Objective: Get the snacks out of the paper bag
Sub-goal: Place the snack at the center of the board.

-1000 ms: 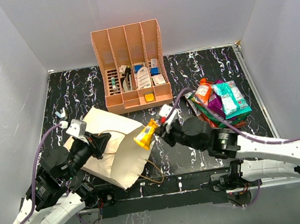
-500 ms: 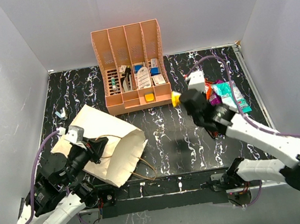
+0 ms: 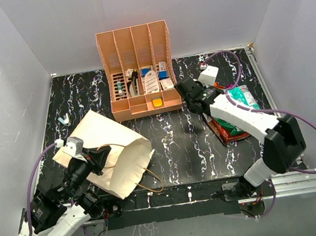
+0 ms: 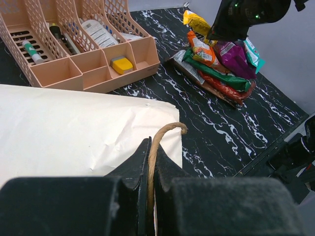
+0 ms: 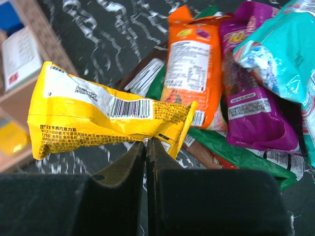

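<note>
The tan paper bag [image 3: 107, 154] lies on its side at the near left, mouth toward the right. My left gripper [image 3: 102, 156] is shut on its brown cord handle [image 4: 166, 131]; the cord runs between the jaws in the left wrist view [image 4: 150, 147]. My right gripper [image 3: 194, 103] is shut on the lower edge of a yellow snack packet [image 5: 108, 115] and holds it above the left edge of the snack pile [image 3: 233, 117]. The pile holds orange [image 5: 192, 73], purple [image 5: 256, 108], teal-white [image 5: 285, 49], green [image 5: 236, 152] and red packets. From above, the gripper hides the yellow packet.
The peach slotted organizer [image 3: 138, 68] with small boxes and bottles stands at the back centre, just left of my right gripper. White walls close in the black marbled table [image 3: 173, 145]. A loose cord loop [image 3: 152, 183] trails from the bag near the front edge.
My right arm has carried the yellow packet from the bag's mouth back and to the right, to the snack pile. My left gripper has kept hold of the handle and drawn back slightly.
</note>
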Available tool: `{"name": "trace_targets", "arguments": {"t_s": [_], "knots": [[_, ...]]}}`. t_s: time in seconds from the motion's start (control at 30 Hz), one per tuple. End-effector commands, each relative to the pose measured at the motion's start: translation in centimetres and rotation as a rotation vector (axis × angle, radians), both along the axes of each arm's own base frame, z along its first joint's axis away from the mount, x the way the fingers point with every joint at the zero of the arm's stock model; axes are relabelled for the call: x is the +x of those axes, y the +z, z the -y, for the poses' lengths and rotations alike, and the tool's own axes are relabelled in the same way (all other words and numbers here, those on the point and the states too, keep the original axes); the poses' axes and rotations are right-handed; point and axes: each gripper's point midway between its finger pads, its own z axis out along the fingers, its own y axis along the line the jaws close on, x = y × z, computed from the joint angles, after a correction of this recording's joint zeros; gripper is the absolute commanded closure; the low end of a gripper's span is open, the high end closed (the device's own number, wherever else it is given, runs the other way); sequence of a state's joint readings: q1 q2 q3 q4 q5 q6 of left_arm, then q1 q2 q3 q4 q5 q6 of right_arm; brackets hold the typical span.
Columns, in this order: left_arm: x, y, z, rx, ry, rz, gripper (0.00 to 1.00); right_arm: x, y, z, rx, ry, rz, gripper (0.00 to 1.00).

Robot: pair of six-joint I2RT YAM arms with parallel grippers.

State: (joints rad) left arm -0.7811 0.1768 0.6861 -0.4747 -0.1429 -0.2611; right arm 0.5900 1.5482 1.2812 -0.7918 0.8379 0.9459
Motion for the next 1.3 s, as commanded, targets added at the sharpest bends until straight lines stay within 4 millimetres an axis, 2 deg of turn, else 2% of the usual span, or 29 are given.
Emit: {"name": "trace_targets", "arguments": {"t_s": [0.0,0.13,0.33,0.47,0.6,0.93,1.0,1.1,1.23,1.27], "knots": [[0.1,0.2,-0.1,0.0,0.003,0.023,1.0,0.1,1.4,2.4,0.051,-0.294,0.118,0.93],[0.0,0.3,-0.2,-0.004,0.005,0.029,1.0,-0.4,-0.1,3.4,0.131,-0.476,0.12,0.92],[-0.1,0.5,-0.4,-0.013,0.01,0.039,1.0,0.3,-0.9,3.3,0.268,-0.616,0.17,0.92],[-0.1,0.6,-0.6,-0.02,0.013,0.046,1.0,1.0,-1.2,3.7,0.294,-0.667,0.187,0.92],[-0.2,0.5,-0.6,-0.022,0.012,0.048,1.0,1.9,-2.6,4.1,0.289,-0.705,0.152,0.9],[-0.1,0.5,-0.6,-0.021,0.013,0.049,1.0,2.0,-2.9,5.0,0.304,-0.766,0.184,0.82],[-0.1,0.5,-0.6,-0.021,0.015,0.049,1.0,2.2,-2.9,4.8,0.305,-0.755,0.171,0.76],[-0.1,0.5,-0.7,-0.02,0.02,0.049,1.0,2.0,-2.7,4.6,0.317,-0.746,0.157,0.62],[0.0,0.5,-0.6,-0.019,0.021,0.046,1.0,1.4,-1.9,4.5,0.324,-0.698,0.135,0.51],[0.0,0.5,-0.6,-0.019,0.018,0.045,1.0,1.0,-0.9,4.5,0.349,-0.685,0.148,0.47]]}}
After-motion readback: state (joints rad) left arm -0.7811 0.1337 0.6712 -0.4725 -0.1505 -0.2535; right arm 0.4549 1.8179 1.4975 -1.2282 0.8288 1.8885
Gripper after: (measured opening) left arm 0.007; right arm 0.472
